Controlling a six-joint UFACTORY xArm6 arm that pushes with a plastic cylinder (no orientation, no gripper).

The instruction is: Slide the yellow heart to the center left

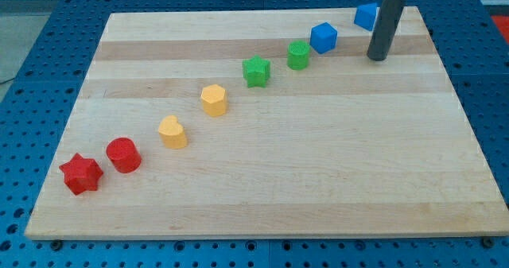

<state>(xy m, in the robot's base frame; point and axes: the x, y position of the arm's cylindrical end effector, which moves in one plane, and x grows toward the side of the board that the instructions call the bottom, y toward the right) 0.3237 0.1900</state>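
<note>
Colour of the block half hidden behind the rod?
Blue, seen in the camera view, just left of my tip.

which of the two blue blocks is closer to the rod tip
The blue block at the view's top right, partly hidden behind the rod, is closer to my tip. The other blue cube sits farther left.

Item: yellow heart
Colour: plain yellow, solid, no markings seen.
Shape: small heart-form block, flat top face, short upright sides.
Pose: resting flat on the counter, top face up, not tipped.
Location: view's left half, somewhat below mid-height.
Placement: set in from the view's left edge, well short of the bottom edge.
Contact: stands free, nothing touching it.
Condition: intact, no damage visible.
</note>
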